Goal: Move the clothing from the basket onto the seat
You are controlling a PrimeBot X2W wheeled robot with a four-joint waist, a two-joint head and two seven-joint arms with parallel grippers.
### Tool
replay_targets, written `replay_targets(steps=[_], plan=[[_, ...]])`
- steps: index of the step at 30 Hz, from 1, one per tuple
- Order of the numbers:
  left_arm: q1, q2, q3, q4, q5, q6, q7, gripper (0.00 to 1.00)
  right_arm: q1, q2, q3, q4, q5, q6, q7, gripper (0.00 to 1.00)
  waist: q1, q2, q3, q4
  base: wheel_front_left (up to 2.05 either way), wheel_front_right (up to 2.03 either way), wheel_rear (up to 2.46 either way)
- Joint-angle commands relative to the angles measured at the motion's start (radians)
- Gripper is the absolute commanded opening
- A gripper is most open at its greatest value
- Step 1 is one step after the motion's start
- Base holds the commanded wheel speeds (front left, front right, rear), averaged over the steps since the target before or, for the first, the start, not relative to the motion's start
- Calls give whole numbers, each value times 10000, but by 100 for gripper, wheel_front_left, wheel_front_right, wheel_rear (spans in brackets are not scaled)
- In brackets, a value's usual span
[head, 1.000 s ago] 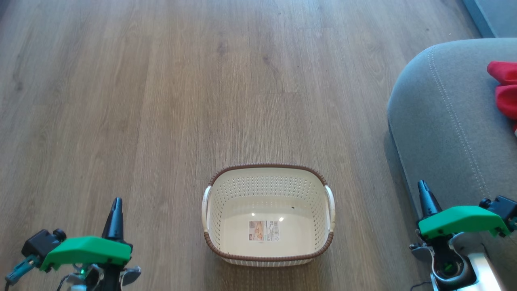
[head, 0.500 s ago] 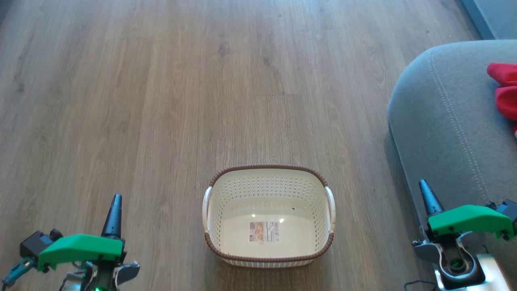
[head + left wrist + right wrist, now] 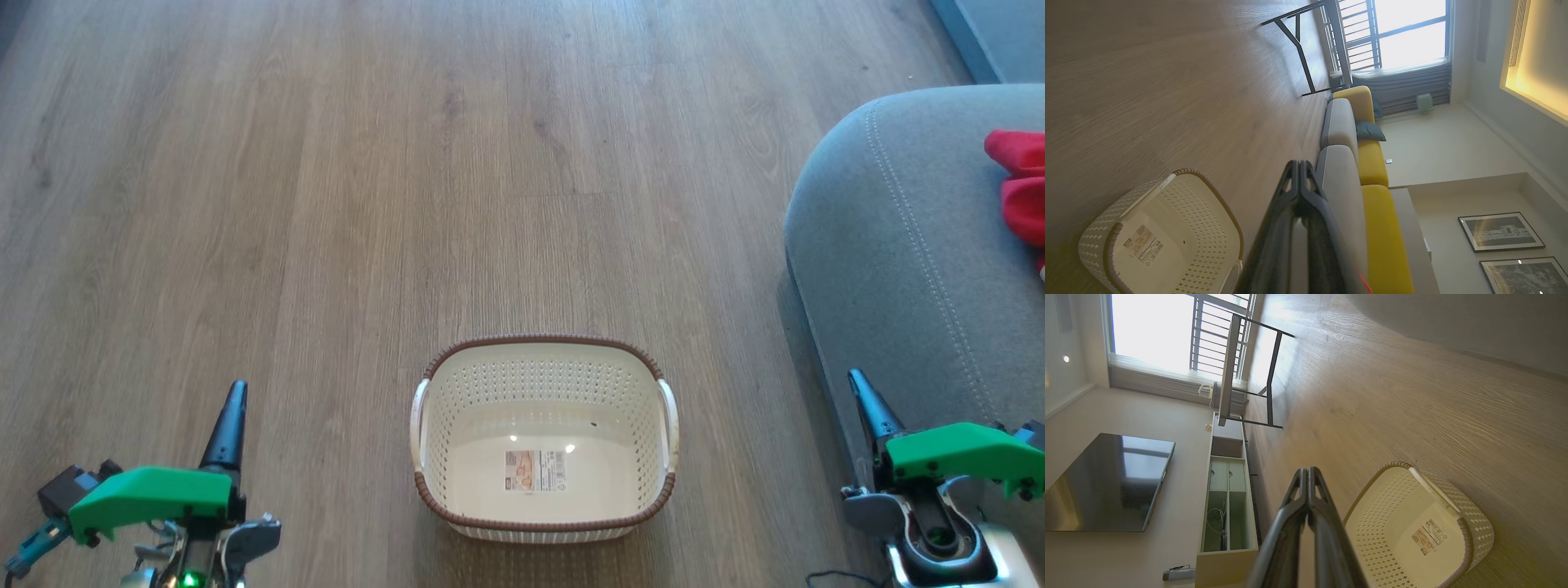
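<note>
Noted slight outward drift since a second ago of left gripper (image 3: 237, 390) and right gripper (image 3: 857, 380), both clenched on nothing, flanking basket (image 3: 539, 376); logged via head view clothing (image 3: 1020, 192) lying on seat (image 3: 898, 245), via left wrist view yellow sofa backs (image 3: 1372, 163), via right wrist view television (image 3: 1106, 482).

Head view: high up, facing steeply down at floor (image 3: 326, 204); basket (image 3: 539, 380) lower centre, seat (image 3: 898, 261) at right edge. Wrist views: low, rolled sideways (floor runs up frame), facing level toward window (image 3: 1408, 32), basket near in lower corner. All three share basket, floor.
</note>
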Motion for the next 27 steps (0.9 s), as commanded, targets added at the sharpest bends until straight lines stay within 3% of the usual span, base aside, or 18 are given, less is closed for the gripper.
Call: replay_targets(steps=[1, 23, 27], plan=[[-539, 74, 298, -395, -306, -55, 118, 0, -221, 0, 88, -411, 323, 59, 144, 0, 0, 0, -5, 3, 0, 0, 0], [-659, 83, 422, -600, -2772, -69, 765, 0, -138, 83, -289, -653, 2732, 71, 780, 0, 0, 0, -86, 38, 0, 0, 0], [-658, 83, 422, -600, -2772, -69, 765, 0, -138, 83, -289, -653, 2731, 71, 780, 0, 0, 0, -86, 38, 0, 0, 0]])
